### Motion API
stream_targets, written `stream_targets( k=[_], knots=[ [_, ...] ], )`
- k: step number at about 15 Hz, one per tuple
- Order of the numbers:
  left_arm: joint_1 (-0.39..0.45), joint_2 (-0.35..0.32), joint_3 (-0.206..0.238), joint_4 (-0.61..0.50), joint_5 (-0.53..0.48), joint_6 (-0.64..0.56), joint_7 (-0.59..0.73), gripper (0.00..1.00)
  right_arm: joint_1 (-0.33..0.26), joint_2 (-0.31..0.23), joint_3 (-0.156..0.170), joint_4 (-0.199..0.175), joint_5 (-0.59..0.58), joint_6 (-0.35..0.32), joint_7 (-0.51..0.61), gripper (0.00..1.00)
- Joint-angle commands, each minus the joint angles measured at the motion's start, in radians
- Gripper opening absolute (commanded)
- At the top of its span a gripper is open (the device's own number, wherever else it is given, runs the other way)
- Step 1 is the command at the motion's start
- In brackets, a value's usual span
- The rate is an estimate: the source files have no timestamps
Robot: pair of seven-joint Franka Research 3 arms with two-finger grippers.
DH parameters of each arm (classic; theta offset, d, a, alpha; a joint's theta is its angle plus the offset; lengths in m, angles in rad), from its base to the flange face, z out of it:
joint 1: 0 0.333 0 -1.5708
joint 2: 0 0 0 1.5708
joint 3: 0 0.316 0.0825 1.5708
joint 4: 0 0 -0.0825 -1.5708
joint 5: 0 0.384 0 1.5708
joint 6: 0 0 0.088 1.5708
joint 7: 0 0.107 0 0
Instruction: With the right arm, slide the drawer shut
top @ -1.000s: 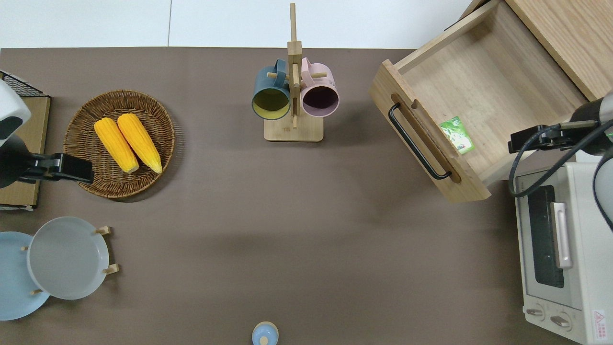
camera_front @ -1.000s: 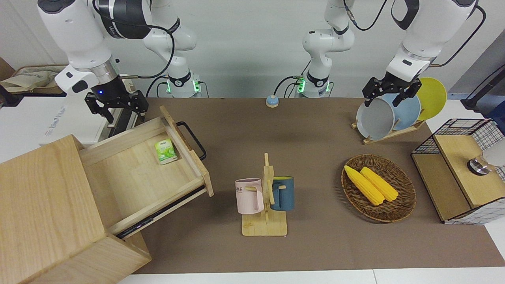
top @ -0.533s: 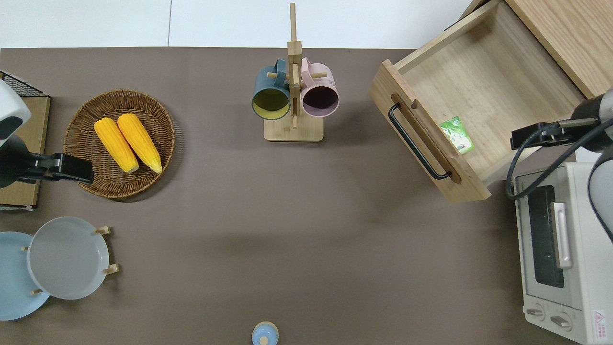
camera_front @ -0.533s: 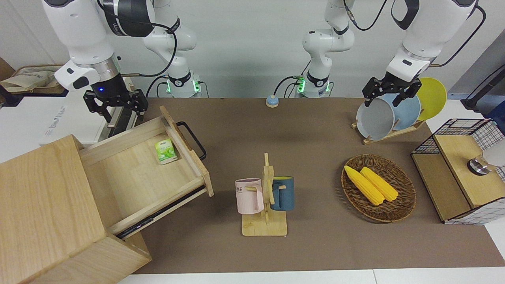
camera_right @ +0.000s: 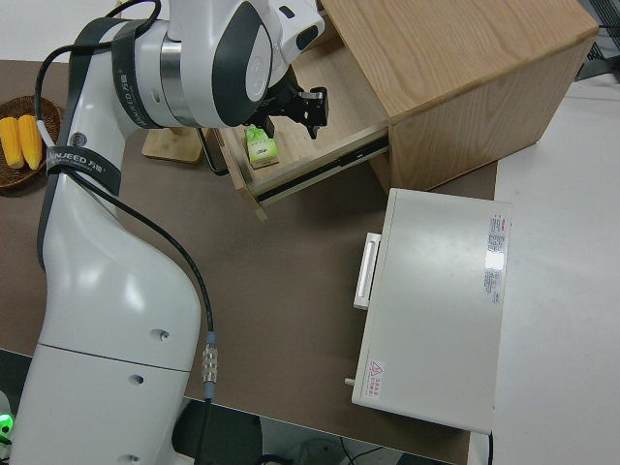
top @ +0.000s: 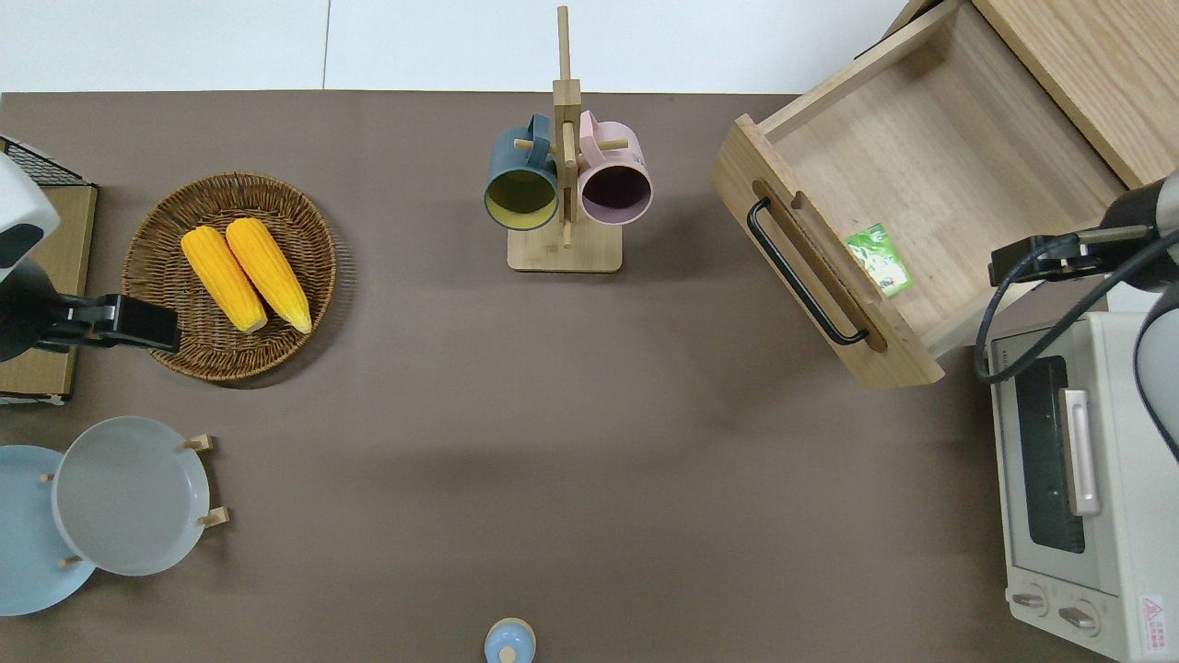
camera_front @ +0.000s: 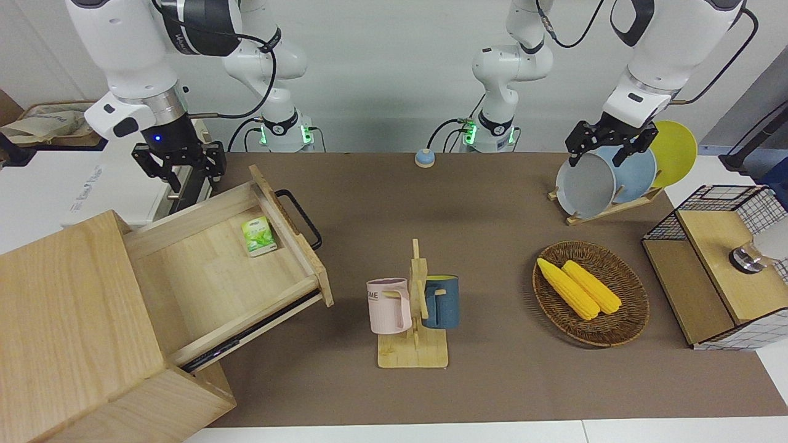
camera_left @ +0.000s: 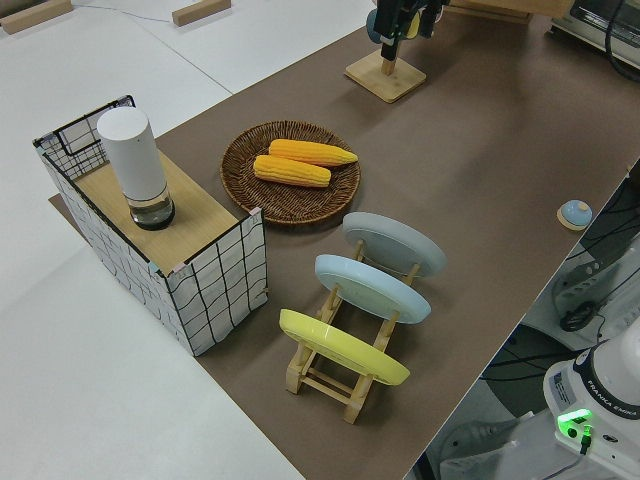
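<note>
Brown matting covers the surface point(camera_front: 492, 203) I work at, with white edges around it. At my right arm's end stands a large light-wood cabinet point(camera_front: 74, 332), and its wide shallow light-wood drawer point(camera_front: 228, 271) is pulled well out, the front panel with its black metal loop handle point(camera_front: 300, 218) facing the middle of the surface. A small green packet point(camera_front: 257, 236) lies inside the drawer, against the front panel at the corner nearer to me. My right gripper point(camera_front: 180, 167) hangs in the air over the drawer's side wall nearer to me, just beside the white toaster oven with a silver handle point(top: 1073, 460); its black fingers point(camera_front: 165, 174) stand apart and hold nothing, touching neither drawer nor handle. My left arm is parked, its gripper point(camera_front: 606, 147) with fingers spread and empty. Near the middle of the surface a wooden mug stand point(camera_front: 415, 332) carries a pink mug point(camera_front: 388, 306) and a dark blue mug point(camera_front: 442, 301). Toward my left arm's end lie a round wicker basket point(camera_front: 622, 326) with two yellow corn cobs point(camera_front: 578, 287) in it, and a wooden rack point(camera_left: 340, 380) holding grey, blue and yellow plates upright.
</note>
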Motion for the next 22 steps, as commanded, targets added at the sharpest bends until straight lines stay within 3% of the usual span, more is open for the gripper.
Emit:
stream_targets(
  k=[1,8,14,16,19,22],
  knots=[
    [0.005,0.011,-0.007,0.026,0.017,-0.02,0.01,0.99,-0.005,0.01,0.007,0.02,0.002,-0.012,-0.023,0.001],
    [0.005,0.011,-0.007,0.024,0.017,-0.02,0.01,0.99,-0.008,0.004,0.008,0.027,0.019,-0.022,-0.023,0.0],
    [0.005,0.011,-0.007,0.024,0.017,-0.02,0.01,0.99,-0.012,-0.053,0.001,0.027,0.012,-0.109,-0.018,0.0],
    [0.005,0.011,-0.007,0.024,0.017,-0.02,0.01,0.99,-0.001,-0.057,0.002,0.046,0.011,-0.112,-0.017,0.0],
    [0.005,0.011,-0.007,0.024,0.017,-0.02,0.01,0.99,0.011,-0.056,0.021,0.076,0.003,-0.14,0.077,0.0],
    [0.005,0.011,-0.007,0.024,0.017,-0.02,0.01,0.99,0.09,-0.056,0.022,0.077,-0.024,-0.141,0.247,0.0]
  ],
)
